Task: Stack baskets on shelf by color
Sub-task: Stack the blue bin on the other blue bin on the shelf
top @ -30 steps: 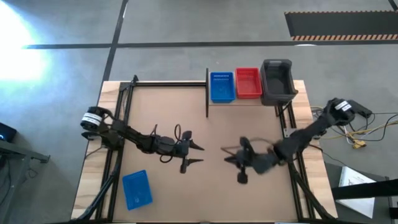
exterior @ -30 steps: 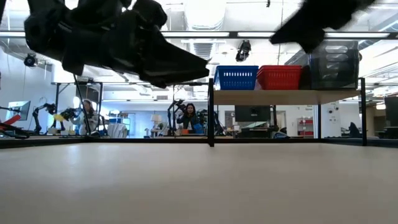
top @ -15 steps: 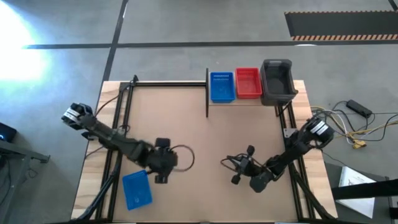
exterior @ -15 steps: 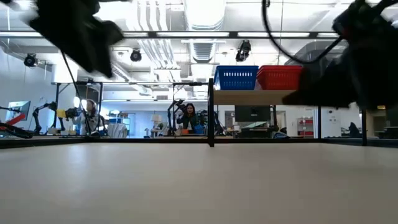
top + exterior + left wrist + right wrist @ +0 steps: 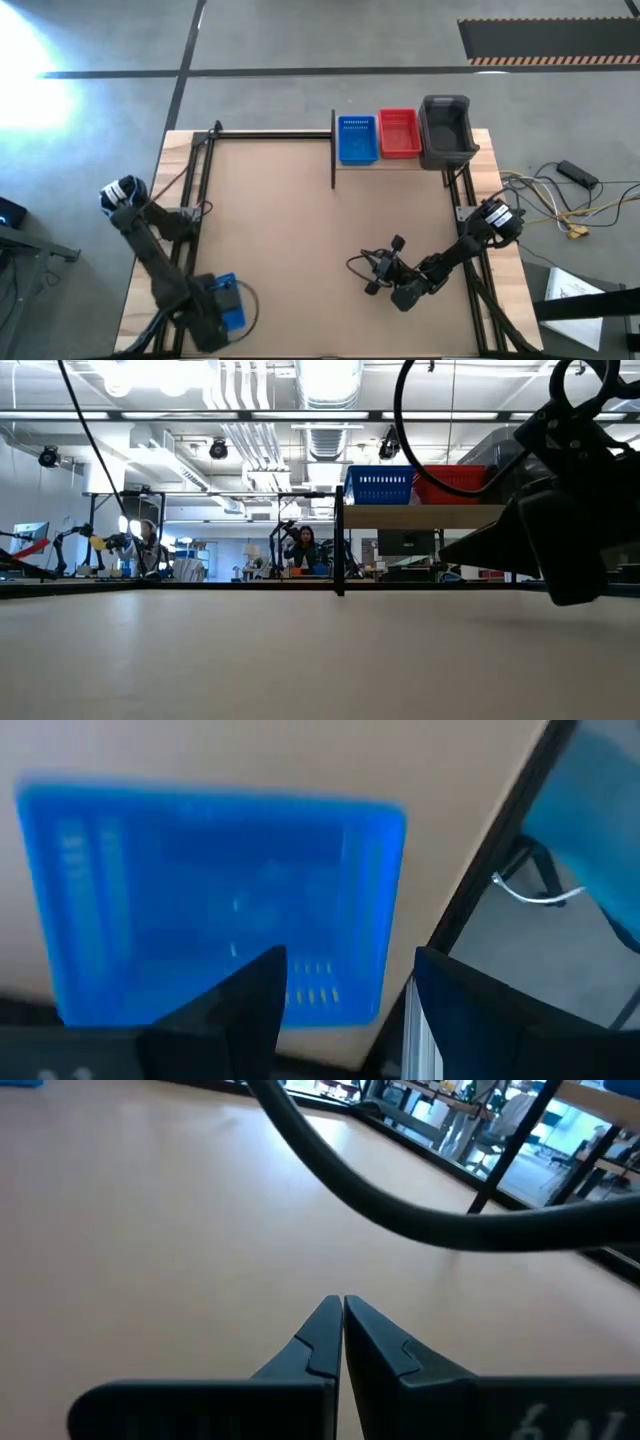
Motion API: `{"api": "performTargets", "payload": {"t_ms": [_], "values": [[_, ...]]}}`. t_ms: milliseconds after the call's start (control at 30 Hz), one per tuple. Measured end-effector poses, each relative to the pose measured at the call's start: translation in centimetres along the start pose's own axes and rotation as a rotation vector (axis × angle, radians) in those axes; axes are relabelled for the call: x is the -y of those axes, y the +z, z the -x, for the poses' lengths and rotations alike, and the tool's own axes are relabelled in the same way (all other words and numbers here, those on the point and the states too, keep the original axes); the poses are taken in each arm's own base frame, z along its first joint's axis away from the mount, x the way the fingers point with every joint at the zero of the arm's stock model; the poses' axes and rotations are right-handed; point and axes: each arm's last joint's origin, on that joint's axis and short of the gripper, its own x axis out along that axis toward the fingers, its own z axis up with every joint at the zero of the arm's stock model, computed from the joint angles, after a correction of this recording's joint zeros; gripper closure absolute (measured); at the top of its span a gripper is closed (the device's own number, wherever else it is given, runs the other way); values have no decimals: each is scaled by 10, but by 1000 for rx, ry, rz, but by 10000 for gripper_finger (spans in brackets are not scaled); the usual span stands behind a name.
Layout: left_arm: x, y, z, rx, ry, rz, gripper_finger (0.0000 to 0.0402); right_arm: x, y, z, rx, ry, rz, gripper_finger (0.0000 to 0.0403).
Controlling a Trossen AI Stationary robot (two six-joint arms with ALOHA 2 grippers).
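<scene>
A blue basket (image 5: 230, 300) lies flat on the table near its near left corner and fills the left wrist view (image 5: 200, 890). My left gripper (image 5: 212, 318) (image 5: 345, 985) hovers open above it, pointing down. One finger is over the basket's inside, the other past one of its side walls. I cannot tell whether they touch it. My right gripper (image 5: 372, 276) (image 5: 342, 1315) is shut and empty, low over the table's near right part. The wooden shelf (image 5: 400, 161) at the far right carries a blue basket (image 5: 358, 140), a red basket (image 5: 399, 133) and a grey basket (image 5: 446, 130).
Black frame rails run along the table's left edge (image 5: 185, 200) and right edge (image 5: 470, 200). A black post (image 5: 333, 150) stands at the shelf's left end. Bare tabletop lies between the two arms. Cables lie on the floor to the right; people sit far behind the table.
My left gripper has swung from the table's middle toward the near left corner and tipped down over the blue basket. My right gripper has drawn back a little toward the near edge and come lower. The baskets have kept still.
</scene>
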Motion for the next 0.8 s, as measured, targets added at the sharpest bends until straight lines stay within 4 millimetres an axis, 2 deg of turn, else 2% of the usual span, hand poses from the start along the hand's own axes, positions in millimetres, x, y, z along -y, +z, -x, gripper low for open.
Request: {"api": "performTargets", "payload": {"t_ms": [167, 433, 600, 800], "values": [[18, -25, -30, -28, 23, 100, 197, 0, 0, 0, 0, 0, 21, 394], [26, -25, -82, -22, 168, 96, 205, 0, 0, 0, 0, 1, 18, 394], [25, -24, -92, -25, 201, 78, 266, -1, 1, 0, -1, 9, -5, 394], [24, -24, -75, -12, 163, 76, 377, -1, 1, 0, -2, 11, -5, 394]]}}
